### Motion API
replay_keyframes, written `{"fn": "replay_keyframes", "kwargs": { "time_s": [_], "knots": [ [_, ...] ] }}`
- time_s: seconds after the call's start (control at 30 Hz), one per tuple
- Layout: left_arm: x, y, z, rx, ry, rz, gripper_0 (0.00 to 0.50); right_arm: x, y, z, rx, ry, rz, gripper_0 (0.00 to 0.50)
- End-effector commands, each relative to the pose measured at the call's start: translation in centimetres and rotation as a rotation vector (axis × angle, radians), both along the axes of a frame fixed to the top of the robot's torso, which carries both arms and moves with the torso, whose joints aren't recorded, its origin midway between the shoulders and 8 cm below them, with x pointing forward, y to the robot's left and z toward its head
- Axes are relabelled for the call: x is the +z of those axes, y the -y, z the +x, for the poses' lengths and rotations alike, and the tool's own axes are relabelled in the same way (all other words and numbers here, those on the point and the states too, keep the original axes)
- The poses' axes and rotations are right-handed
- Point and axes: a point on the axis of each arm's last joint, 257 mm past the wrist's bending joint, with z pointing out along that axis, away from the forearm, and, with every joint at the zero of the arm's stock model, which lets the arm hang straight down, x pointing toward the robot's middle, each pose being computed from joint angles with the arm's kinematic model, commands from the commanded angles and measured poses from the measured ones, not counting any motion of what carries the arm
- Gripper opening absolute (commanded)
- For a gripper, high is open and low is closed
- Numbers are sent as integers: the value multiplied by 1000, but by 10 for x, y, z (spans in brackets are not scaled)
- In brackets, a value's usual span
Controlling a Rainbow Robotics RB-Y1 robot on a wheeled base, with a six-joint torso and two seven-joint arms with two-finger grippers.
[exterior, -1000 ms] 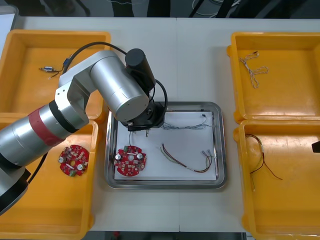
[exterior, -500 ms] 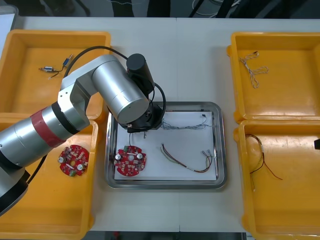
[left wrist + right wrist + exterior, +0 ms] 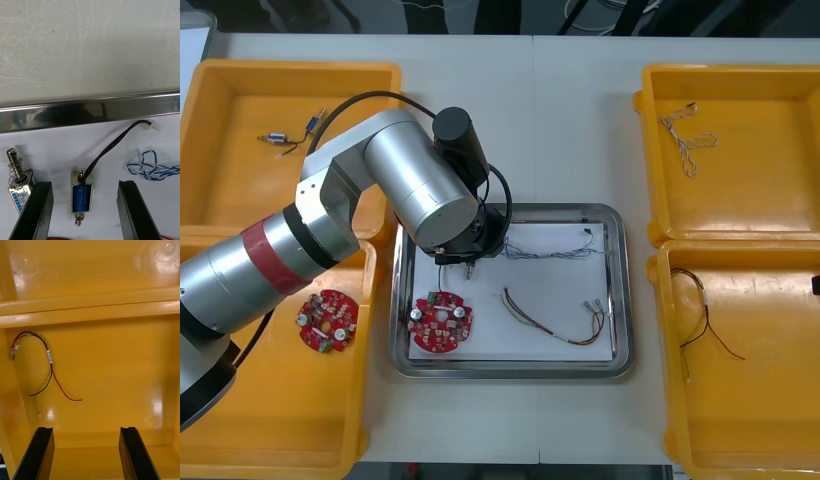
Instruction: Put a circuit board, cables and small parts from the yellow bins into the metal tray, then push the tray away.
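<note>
While the left gripper [image 3: 85,183] stood with fingers apart over the metal tray [image 3: 90,112], a small metal part [image 3: 81,197] lay loose between them, its black cable [image 3: 112,144] running toward the rim; farther right, the right gripper [image 3: 86,429] hung equally spread above a yellow bin [image 3: 112,307].

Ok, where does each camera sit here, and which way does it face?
Front view: above the arms, looking steeply down at the light table; the left arm reaches over the shiny metal tray.
Left wrist view: on the left wrist, facing into that tray; the open left gripper flanks a small metal part.
Right wrist view: on the right wrist, facing into a yellow bin; the open right gripper shows.
Shared: front and left wrist views both show the twisted blue and white cable.
</note>
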Motion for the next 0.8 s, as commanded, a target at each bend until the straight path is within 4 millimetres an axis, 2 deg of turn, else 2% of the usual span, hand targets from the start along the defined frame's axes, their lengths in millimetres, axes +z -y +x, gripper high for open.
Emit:
{"fn": "replay_keyframes", "kwargs": {
  "time_s": [0.03, 0.17, 0.4, 0.57, 0.8],
  "knots": [
    [35, 19, 6, 44, 27, -81, 500, 11, -2, 3, -15, 36, 21, 500],
    [55, 11, 2, 54, 9, -102, 500, 12, -3, 3, -9, 36, 21, 500],
    [87, -23, -9, 75, -6, -76, 500, 15, -10, 0, 47, 28, -4, 500],
    [105, -55, -21, 93, -45, -50, 500, 18, -35, -3, 164, 3, -13, 500],
    [127, -104, -40, 118, -79, 16, 500, 37, -76, 3, 350, 31, -58, 500]
  ]
}}
